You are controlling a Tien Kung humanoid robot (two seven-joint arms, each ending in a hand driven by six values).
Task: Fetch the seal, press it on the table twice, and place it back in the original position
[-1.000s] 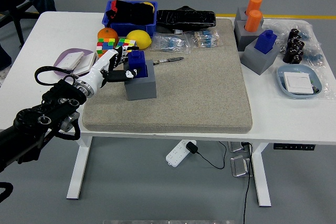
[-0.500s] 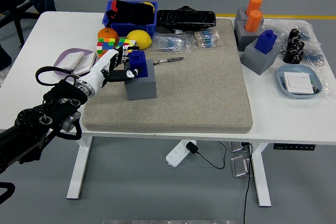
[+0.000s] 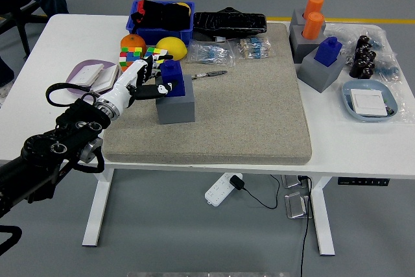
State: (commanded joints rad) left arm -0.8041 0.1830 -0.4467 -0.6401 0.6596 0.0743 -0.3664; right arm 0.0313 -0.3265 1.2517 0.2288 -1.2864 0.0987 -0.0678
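Blue plastic seal (image 3: 171, 75) sits in grey block holder (image 3: 176, 103) at mat's 9 o'clock. Left hand (image 3: 137, 83), fingers closed around seal, grasping. Fetch, both presses, return appear pending.

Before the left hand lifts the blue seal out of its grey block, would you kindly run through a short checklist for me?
1. Left hand at the blue seal: ok, fingers around it.
2. Firm grasp: cannot tell, fingers look closed on it.
3. Seal seated upright in the grey block holder: no, it is tilted.
4. Bare beige mat free for pressing: ok.
5. Black pen clear of the block: ok.
6. Right hand: not in view.
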